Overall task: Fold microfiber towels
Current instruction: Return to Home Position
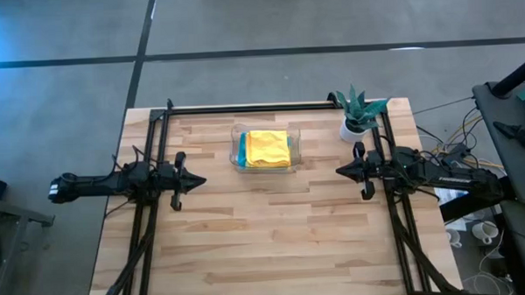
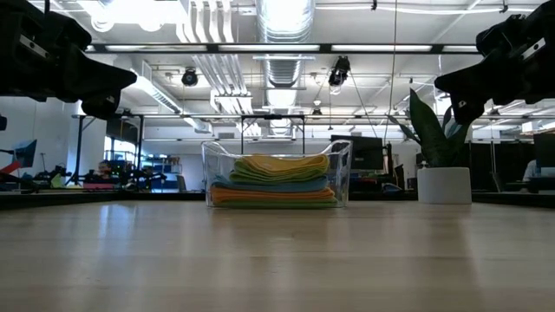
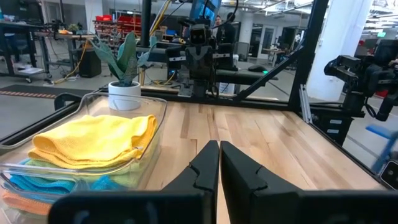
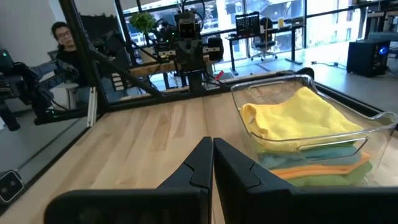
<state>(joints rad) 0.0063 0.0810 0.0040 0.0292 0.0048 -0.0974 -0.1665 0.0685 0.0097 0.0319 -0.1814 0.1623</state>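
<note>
Folded microfiber towels (image 1: 267,148) lie stacked in a clear plastic tray (image 1: 237,154) at the table's far middle, a yellow one (image 3: 93,140) on top. Under it show teal, orange and lime green layers (image 2: 273,186) (image 4: 317,163). My left gripper (image 1: 201,179) hangs level over the table's left side, shut, with nothing between its fingers (image 3: 219,163). My right gripper (image 1: 339,170) hangs level over the right side, also shut and holding nothing (image 4: 211,158). Both point toward the table's middle, short of the tray.
A small potted plant (image 1: 358,116) in a white pot stands at the far right corner, just beyond my right arm. Black frame rails (image 1: 244,107) run along the far edge and both sides. Bare wood (image 1: 274,235) spreads between the arms and toward the near edge. A person (image 4: 62,37) sits beyond the table.
</note>
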